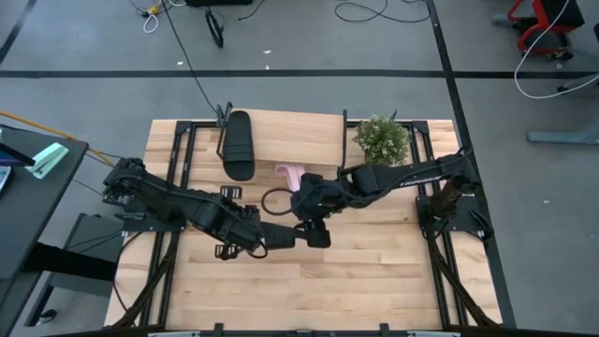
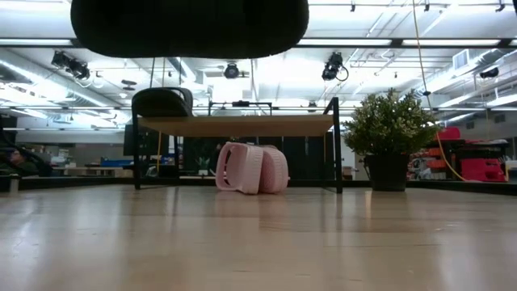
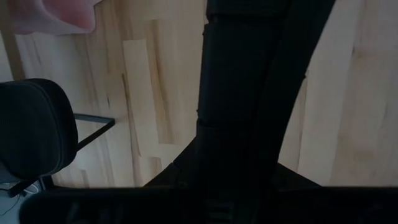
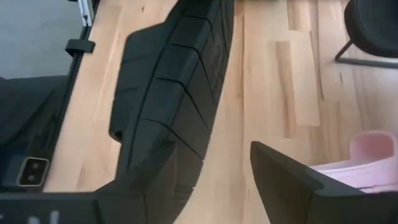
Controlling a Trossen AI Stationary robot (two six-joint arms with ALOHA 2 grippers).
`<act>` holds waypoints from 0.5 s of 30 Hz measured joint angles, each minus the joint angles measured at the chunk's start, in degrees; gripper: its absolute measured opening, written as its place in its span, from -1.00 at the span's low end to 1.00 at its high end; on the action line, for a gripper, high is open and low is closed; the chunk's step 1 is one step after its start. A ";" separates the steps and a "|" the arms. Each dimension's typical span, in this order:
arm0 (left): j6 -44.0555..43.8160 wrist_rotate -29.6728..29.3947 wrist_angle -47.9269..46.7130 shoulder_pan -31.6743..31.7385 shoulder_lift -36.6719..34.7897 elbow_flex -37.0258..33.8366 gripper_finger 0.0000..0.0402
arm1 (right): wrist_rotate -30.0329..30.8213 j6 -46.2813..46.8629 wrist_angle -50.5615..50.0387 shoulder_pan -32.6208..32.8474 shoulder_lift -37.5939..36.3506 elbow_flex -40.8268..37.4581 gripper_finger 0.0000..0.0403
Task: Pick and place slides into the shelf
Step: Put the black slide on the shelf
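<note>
Both grippers meet mid-table, just in front of the shelf (image 1: 290, 136). Left gripper (image 1: 234, 219) and right gripper (image 1: 314, 229) sit either side of a black slide (image 2: 190, 26). High view partly hides that slide under the arms; low view shows it raised off the table, filling the top edge. Left wrist view: slide (image 3: 249, 87) runs lengthwise between the fingers, so pinched. Right wrist view: sole edge (image 4: 168, 106) against one finger (image 4: 292, 180), grip itself can't tell.

Second black slide (image 1: 237, 145) lies on the shelf's left end. Pink slides (image 2: 250, 168) stand on edge under the shelf; high view shows only a pink sliver (image 1: 292, 174). Potted plant (image 1: 382, 139) just right of the shelf.
</note>
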 joint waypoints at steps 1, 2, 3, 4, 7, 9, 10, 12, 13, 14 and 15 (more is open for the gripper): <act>0.00 0.00 0.00 0.02 0.00 0.00 -0.65 | -0.64 0.69 0.23 0.02 -0.02 0.02 0.04; 0.02 0.00 0.00 0.02 0.00 0.00 -0.65 | -1.39 1.37 0.27 0.10 -0.02 0.02 0.04; 0.07 -0.14 0.00 0.01 0.00 0.00 -0.65 | -2.34 1.92 0.17 0.15 -0.02 0.02 0.04; 0.17 -0.38 0.03 -0.01 0.00 0.00 -0.65 | -3.32 2.32 0.02 0.31 -0.02 0.02 0.04; 0.22 -0.59 0.08 -0.02 0.00 0.00 -0.65 | -5.42 2.77 -0.13 0.62 -0.05 0.02 0.04; 0.20 -0.59 0.04 -0.02 0.00 0.00 -0.65 | -6.16 3.53 -0.29 0.83 -0.28 0.02 0.04; 0.19 -0.63 0.07 -0.02 0.00 0.00 -0.65 | -6.28 3.85 -0.29 0.87 -0.41 0.02 0.04; 0.16 -0.62 0.01 -0.02 0.00 -0.02 -0.65 | -7.21 4.55 -0.56 1.12 -0.78 0.02 0.04; -0.21 -0.68 0.00 -0.02 0.00 -0.02 -0.65 | -8.09 4.87 -0.56 1.27 -0.90 0.02 0.04; -0.51 -0.88 0.00 0.01 0.00 -0.02 -0.65 | -9.07 5.21 -0.56 1.31 -0.95 0.02 0.04; -0.45 -0.96 0.00 0.07 0.00 -0.02 -0.65 | -9.82 5.72 -0.56 1.37 -0.96 0.02 0.04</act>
